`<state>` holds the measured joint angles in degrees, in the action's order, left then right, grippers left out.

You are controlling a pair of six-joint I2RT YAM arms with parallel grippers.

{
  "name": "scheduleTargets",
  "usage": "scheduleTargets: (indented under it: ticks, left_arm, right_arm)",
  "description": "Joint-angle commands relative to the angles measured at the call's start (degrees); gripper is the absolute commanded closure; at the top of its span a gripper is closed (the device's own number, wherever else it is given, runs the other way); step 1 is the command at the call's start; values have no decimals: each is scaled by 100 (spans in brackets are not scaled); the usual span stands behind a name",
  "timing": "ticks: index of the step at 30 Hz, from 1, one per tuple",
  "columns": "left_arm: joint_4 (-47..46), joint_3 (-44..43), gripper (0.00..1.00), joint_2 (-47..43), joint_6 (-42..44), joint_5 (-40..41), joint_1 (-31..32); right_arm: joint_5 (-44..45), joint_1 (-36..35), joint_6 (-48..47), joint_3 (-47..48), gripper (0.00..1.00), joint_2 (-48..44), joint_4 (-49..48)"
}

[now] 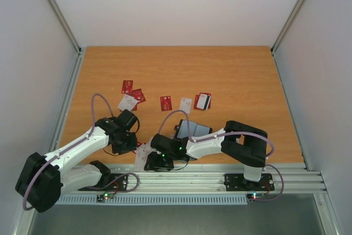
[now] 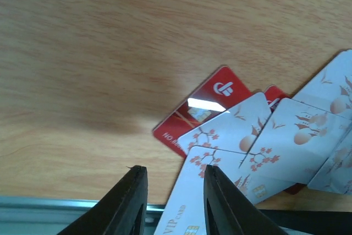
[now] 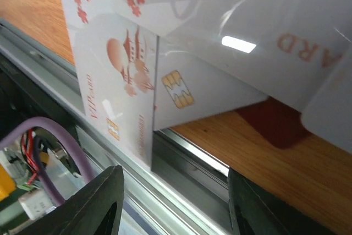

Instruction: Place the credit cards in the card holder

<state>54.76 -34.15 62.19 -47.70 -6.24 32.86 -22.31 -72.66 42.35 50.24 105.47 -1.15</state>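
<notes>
1. The task looked barely begun. The credit cards (image 1: 166,103) lay loose on the desk (image 1: 242,81), and none could be seen inside the card holder (image 1: 198,129).
2. One scatter of red and white cards ran across the middle of the desk, with a dark-striped card (image 1: 203,100) at its right end. A second cluster sat at the near edge, where white cards (image 2: 258,147) fanned over a red card (image 2: 212,94). Some of these overhung the metal rail (image 3: 187,163).
3. The card holder lay between the two groups with its pale inside showing, partly hidden by the right arm. Whether it already held a card could not be told.
4. Judging by this, every visible card was left to be picked up and put in.
5. The left arm reached forward and inward. The left hand (image 2: 174,180) was low over the near edge, its fingers a narrow gap apart and gripping nothing. The corner of a white card showed through the gap beneath them.
6. The right arm was bent across toward the left. The right hand (image 3: 176,191) was low beside the near cluster, its fingers wide apart and empty. It hung over the rail with the overhanging white cards just ahead.
</notes>
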Motion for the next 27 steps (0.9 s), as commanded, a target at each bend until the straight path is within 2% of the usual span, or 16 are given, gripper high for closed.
scheduleTargets:
  ticks: [1, 7, 12, 17, 27]
  left_arm:
    - [-831, 291, 69, 172, -35, -486, 27]
    - [-1136, 547, 71, 335, -52, -635, 27]
    - [-1322, 726, 73, 428, -195, -873, 27]
    - [-1700, 1057, 74, 409, -484, -1193, 25]
    - [-1503, 1078, 75, -31, -795, -1318, 27]
  right_arm:
    - [576, -59, 357, -91, 47, 321, -879]
    - [707, -141, 579, -36, 47, 589, -1128]
    - [700, -143, 708, -239, 48, 694, -1697]
    - [658, -143, 658, -233, 57, 689, -1840]
    - [784, -96, 485, -173, 80, 341, -1235]
